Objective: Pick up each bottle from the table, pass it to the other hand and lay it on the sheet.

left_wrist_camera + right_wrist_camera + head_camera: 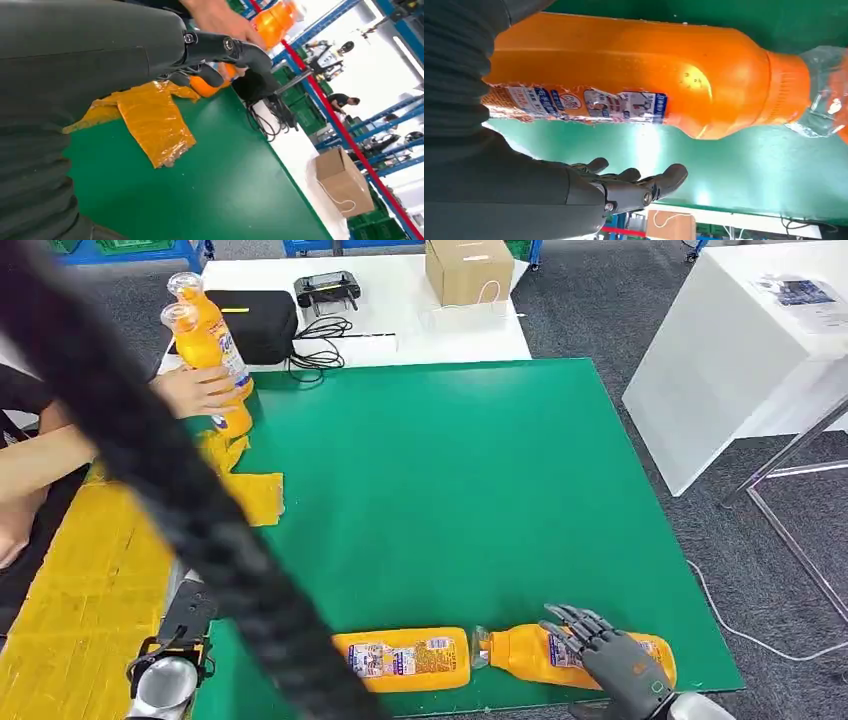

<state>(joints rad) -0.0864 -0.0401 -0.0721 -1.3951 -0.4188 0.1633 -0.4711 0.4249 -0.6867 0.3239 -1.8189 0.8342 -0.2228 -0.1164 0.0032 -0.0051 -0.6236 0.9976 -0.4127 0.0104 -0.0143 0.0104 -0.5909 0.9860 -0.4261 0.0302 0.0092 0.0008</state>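
Under the right robot hand (612,655), open and holding nothing, one bottle (530,652) lies on the green sheet (450,490); a second (405,659) lies beside. Two upright bottles (205,340) remain.

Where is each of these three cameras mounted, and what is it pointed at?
Head view: high on the robot, looking down on the green mat; right hand over a lying bottle.
Left wrist view: behind the left hand, facing the yellow sheet.
Right wrist view: behind the right hand, beside that bottle.
All share the mat.
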